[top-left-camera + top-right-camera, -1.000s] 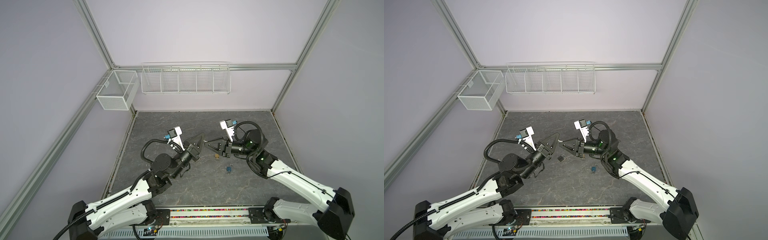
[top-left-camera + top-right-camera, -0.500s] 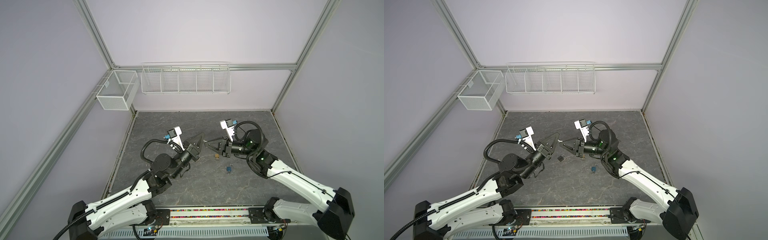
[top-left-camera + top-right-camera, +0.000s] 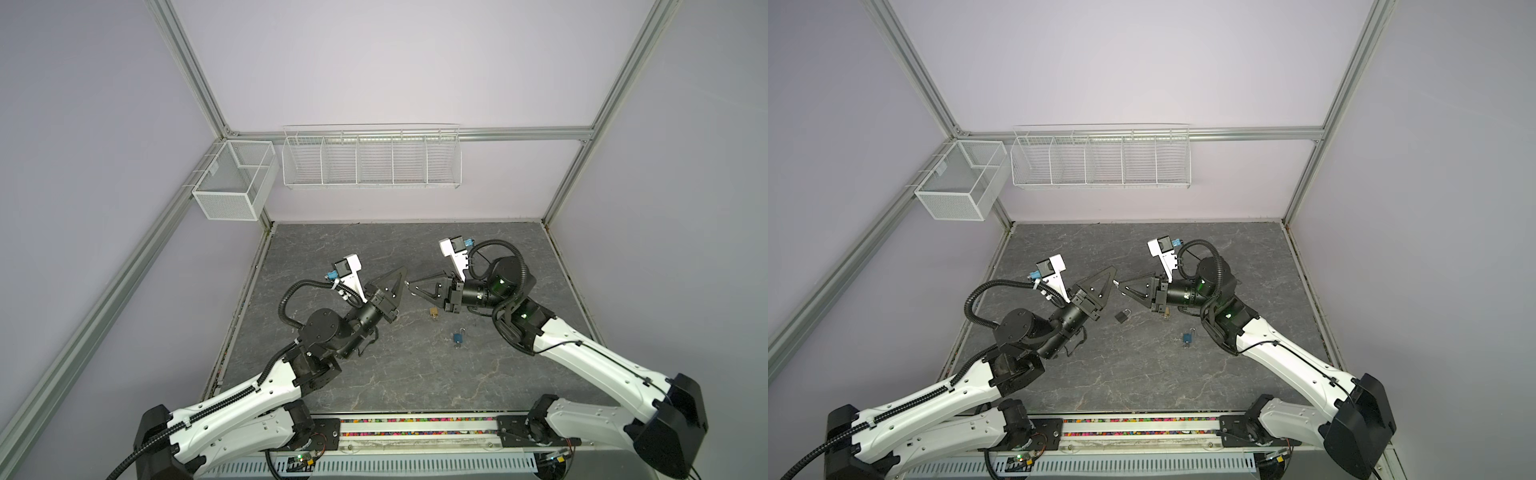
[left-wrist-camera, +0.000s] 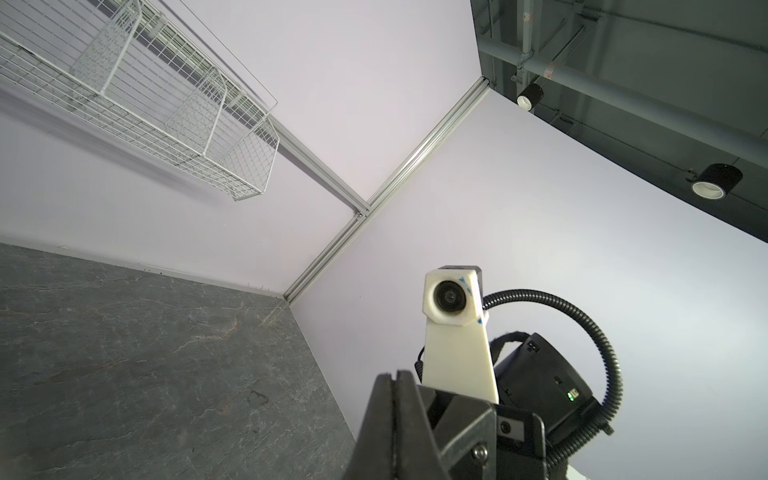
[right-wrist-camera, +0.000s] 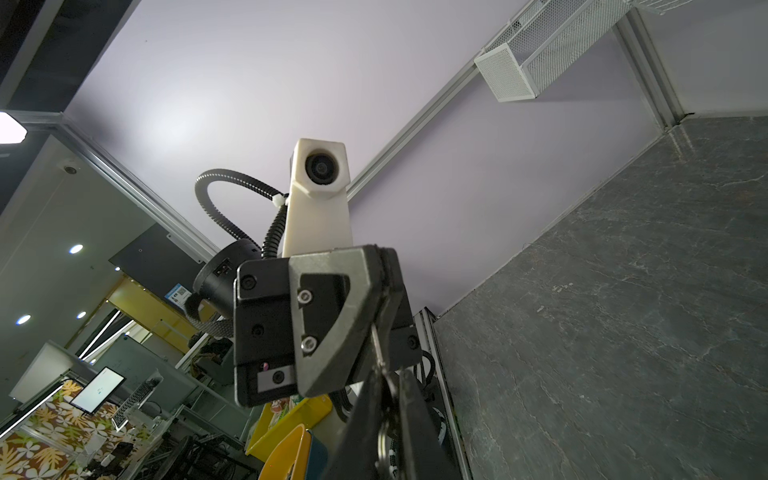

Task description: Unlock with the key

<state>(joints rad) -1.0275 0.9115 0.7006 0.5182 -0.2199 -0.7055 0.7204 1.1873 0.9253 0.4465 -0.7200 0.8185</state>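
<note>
Jaws on your left gripper [image 3: 403,271] are pressed flat together; nothing shows between them in the left wrist view. Jaws on your right gripper [image 3: 412,286] are nearly closed and pinch a small silver metal key [image 5: 376,345]. Noted in the right wrist view: the key's blade projects past the fingertips, and its ring sits further back between the fingers.

Both grippers are raised above the dark grey marbled tabletop [image 3: 374,374]. Their tips point at each other near the middle and lie very close in both top views. Whether the blade touches the left fingers, you cannot tell.

Three padlocks lie on the tabletop, none held:
- A small brass padlock [image 3: 433,312] lies beside the base of the right gripper's fingers, as the top views show it.
- A small blue padlock [image 3: 458,337] lies nearer the front edge, apart from the brass one.
- A small black padlock [image 3: 1122,316] appears in a top view, just beside the left gripper's fingers.
</note>
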